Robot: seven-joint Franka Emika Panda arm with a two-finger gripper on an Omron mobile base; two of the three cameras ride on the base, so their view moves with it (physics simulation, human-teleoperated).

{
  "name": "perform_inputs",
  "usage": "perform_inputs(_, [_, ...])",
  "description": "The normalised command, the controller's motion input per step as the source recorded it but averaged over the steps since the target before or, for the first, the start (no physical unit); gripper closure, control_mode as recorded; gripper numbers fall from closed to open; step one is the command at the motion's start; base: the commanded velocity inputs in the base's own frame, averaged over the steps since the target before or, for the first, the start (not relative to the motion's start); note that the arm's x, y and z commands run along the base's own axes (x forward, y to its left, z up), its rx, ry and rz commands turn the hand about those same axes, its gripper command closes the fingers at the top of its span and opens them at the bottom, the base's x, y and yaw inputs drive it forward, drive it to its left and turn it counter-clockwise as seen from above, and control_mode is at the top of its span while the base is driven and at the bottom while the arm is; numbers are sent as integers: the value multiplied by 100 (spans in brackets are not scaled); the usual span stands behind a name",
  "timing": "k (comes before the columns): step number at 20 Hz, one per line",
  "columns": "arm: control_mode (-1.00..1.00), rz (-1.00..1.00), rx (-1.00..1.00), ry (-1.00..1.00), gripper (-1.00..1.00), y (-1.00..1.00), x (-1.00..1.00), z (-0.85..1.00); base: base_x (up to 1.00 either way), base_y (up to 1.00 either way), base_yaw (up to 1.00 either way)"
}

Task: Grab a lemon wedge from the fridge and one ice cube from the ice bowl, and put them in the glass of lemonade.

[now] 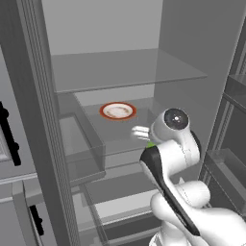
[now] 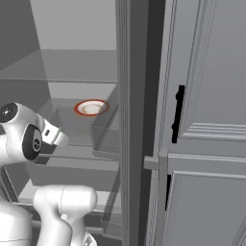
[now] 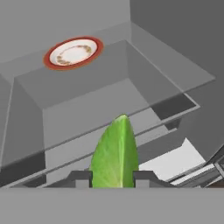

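Observation:
The fridge (image 1: 182,43) stands open and my arm reaches into its middle shelves. My gripper (image 3: 113,177) is shut on the lemon wedge (image 3: 114,153), a bright yellow-green slice that stands up between the two dark finger tips. In the left base view a speck of the lemon wedge (image 1: 150,144) shows just under the white hand (image 1: 140,133). From the right base view the hand (image 2: 55,134) hangs above a clear fridge bin. The ice bowl and the glass of lemonade are out of view.
An orange-rimmed white plate (image 1: 117,111) (image 3: 73,52) lies on the glass shelf behind the gripper. Clear bins (image 3: 87,100) sit below and ahead of the hand. The fridge's door edge (image 2: 132,120) and a grey panelled cabinet (image 2: 206,96) with a black handle (image 2: 178,115) stand at the right.

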Motion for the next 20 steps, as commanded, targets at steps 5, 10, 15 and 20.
perform_inputs(5, [100, -2, 0, 0, 100, 0, -60, 0, -40, 0, -1])
perform_inputs(10, [100, 0, 0, 0, 100, 0, 0, 0, -100, 0, -3])
perform_inputs(15, [100, 0, 0, 0, 100, 0, 0, 0, -100, -6, -12])
perform_inputs(20, [100, 0, 0, 0, 100, 0, 0, 0, -100, -19, -47])
